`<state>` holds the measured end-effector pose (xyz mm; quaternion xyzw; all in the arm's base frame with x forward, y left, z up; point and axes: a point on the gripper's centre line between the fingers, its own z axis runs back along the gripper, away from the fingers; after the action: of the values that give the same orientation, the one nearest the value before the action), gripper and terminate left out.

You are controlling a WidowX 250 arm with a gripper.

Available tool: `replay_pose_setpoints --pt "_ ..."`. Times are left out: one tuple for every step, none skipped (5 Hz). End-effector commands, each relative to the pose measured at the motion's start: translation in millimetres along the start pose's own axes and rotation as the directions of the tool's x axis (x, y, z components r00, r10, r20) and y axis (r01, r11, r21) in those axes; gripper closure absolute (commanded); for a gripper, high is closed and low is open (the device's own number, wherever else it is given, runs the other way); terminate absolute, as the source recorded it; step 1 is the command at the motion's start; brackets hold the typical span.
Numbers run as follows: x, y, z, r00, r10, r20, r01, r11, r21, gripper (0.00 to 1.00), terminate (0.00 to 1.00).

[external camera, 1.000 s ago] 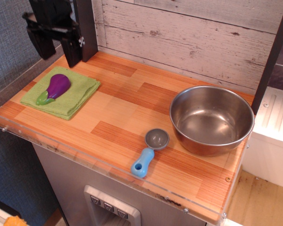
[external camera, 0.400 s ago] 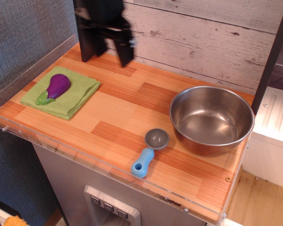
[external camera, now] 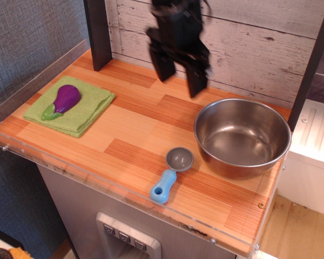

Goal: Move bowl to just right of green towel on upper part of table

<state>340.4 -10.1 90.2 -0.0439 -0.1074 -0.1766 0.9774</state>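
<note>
- Bowl (external camera: 242, 137) sits at the worktop's (external camera: 135, 135) 3 o'clock side, upright and empty, its rim close to the right edge and to the dark post at its 1 o'clock.
- Towel (external camera: 71, 107) lies at the worktop's 9 o'clock end, near the left edge, with an eggplant (external camera: 63, 100) lying on it.
- Between towel and bowl the worktop is bare wood, a broad open stretch running from the back wall to the clear front edge strip.
- Scoop (external camera: 172, 172) lies at the bowl's 8 o'clock, just beside it but apart, its blue handle pointing toward the front edge.
- Gripper (external camera: 180, 78) hangs above the back of the worktop at the bowl's 11 o'clock, blurred; the jaws stand spread apart with nothing between them, one finger over the bare wood and the other nearer the bowl's back rim.
- Against the earlier frames, the gripper has travelled from above the towel's far corner at 10 o'clock, along the back wall, to its place near the bowl.
- Bowl, towel, eggplant and scoop lie where they did before.
</note>
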Motion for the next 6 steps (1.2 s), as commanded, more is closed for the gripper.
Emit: replay_pose_setpoints --pt "10.7 -21.6 -24.8 0.998 -0.058 -0.026 0.059 0.998 0.035 0.0 0.0" --pt "7.7 -23.8 -40.2 0.996 -0.064 -0.063 0.067 0.997 0.046 0.0 0.0" --pt "4.8 -23.6 -43.3 0.997 -0.044 -0.065 0.049 0.996 0.081 1.0 0.0" --pt "3.3 -24.7 -39.2 0.999 -0.025 -0.047 0.029 0.995 0.093 1.0 0.0" --pt "3.4 -28.3 -33.9 1.0 -0.006 -0.01 0.006 0.995 0.095 1.0 0.0" --pt "4.7 -38.0 -28.3 0.999 0.012 0.032 -0.012 1.0 0.026 1.0 0.0"
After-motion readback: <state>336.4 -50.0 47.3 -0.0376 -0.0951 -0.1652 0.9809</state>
